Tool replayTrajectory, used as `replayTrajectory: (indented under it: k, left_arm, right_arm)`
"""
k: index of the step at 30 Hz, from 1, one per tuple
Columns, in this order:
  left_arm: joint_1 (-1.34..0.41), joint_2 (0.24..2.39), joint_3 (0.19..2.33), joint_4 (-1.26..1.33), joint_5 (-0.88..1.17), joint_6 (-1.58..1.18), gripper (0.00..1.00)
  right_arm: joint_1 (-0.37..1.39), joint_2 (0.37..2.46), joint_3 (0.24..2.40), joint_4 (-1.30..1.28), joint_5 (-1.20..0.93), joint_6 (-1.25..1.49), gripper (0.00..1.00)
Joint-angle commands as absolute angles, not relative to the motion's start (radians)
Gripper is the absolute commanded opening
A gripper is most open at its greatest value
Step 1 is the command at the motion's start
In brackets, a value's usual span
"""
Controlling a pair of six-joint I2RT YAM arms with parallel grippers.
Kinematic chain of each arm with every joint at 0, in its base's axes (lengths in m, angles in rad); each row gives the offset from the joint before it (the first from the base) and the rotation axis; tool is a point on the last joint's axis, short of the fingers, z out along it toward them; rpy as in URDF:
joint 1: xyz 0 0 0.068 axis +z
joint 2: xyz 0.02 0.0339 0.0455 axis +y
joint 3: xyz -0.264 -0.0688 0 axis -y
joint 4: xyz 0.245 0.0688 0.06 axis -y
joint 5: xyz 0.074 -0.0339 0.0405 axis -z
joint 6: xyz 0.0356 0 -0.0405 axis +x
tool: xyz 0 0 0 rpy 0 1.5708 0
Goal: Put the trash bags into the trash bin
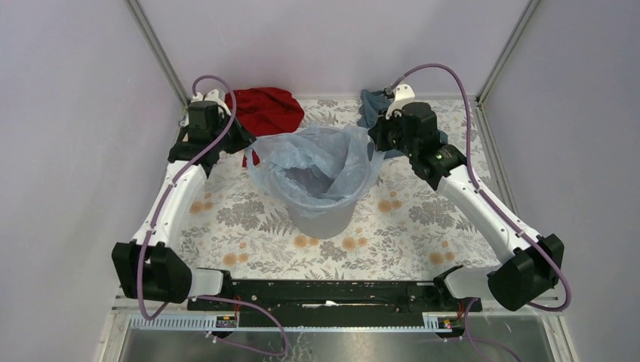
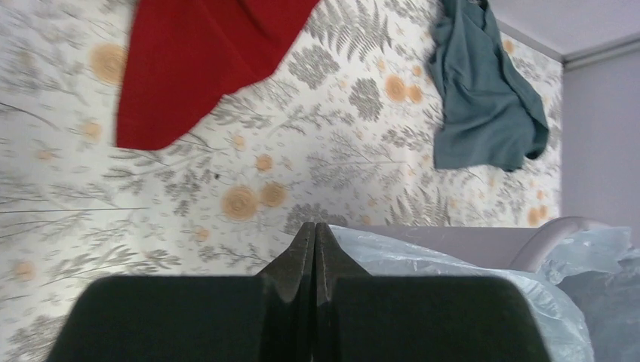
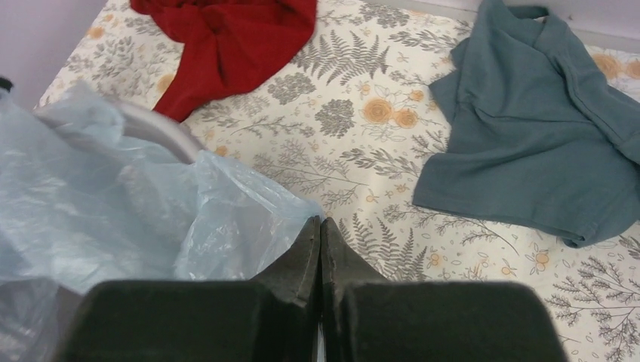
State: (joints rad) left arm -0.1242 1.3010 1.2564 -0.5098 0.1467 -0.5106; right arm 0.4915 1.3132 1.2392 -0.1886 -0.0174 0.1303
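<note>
Top external view: pale blue trash bag (image 1: 321, 154) draped over grey trash bin (image 1: 323, 222) on the table (image 1: 423, 219); left claw (image 1: 247, 145) and right claw (image 1: 374, 140) each clamped on the bag's edge.

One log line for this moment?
trash bag: in trash bin, draped over rim | left gripper: shut at bag edge | right gripper: shut at bag edge

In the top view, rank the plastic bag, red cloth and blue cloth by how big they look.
1. plastic bag
2. red cloth
3. blue cloth, though the right arm hides much of it
</note>
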Motion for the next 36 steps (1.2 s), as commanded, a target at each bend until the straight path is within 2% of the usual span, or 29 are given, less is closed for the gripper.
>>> replayTrajectory:
  k: [1, 4, 9, 16, 25, 28, 32, 36]
  left_arm:
    - [-0.082, 1.35, 1.188, -0.317, 0.448, -0.597, 0.0]
    - [-0.08, 1.323, 1.134, -0.223, 0.549, -0.619, 0.0]
    - [-0.073, 1.205, 1.042, -0.255, 0.395, -0.579, 0.0]
    - [-0.066, 1.277, 0.919, -0.181, 0.489, -0.687, 0.0]
    - [-0.066, 1.33, 0.772, -0.117, 0.498, -0.71, 0.0]
    - [-0.066, 1.307, 0.793, -0.149, 0.532, -0.707, 0.0]
    - [-0.067, 1.244, 0.9, -0.241, 0.529, -0.681, 0.0]
    - [-0.067, 1.217, 0.904, -0.246, 0.513, -0.692, 0.05]
  right_arm:
    - [0.452, 1.343, 1.227, -0.095, -0.012, 0.182, 0.0]
    - [0.443, 1.343, 1.174, -0.051, 0.006, 0.205, 0.0]
    - [0.41, 1.33, 1.073, -0.016, 0.018, 0.254, 0.0]
    - [0.41, 1.32, 0.966, 0.046, -0.087, 0.28, 0.0]
    - [0.408, 1.401, 1.102, 0.023, -0.172, 0.293, 0.0]
    - [0.408, 1.408, 1.048, 0.045, -0.153, 0.31, 0.0]
    - [0.402, 1.379, 0.86, 0.133, -0.145, 0.335, 0.0]
    - [0.395, 1.364, 0.791, 0.131, -0.126, 0.327, 0.0]
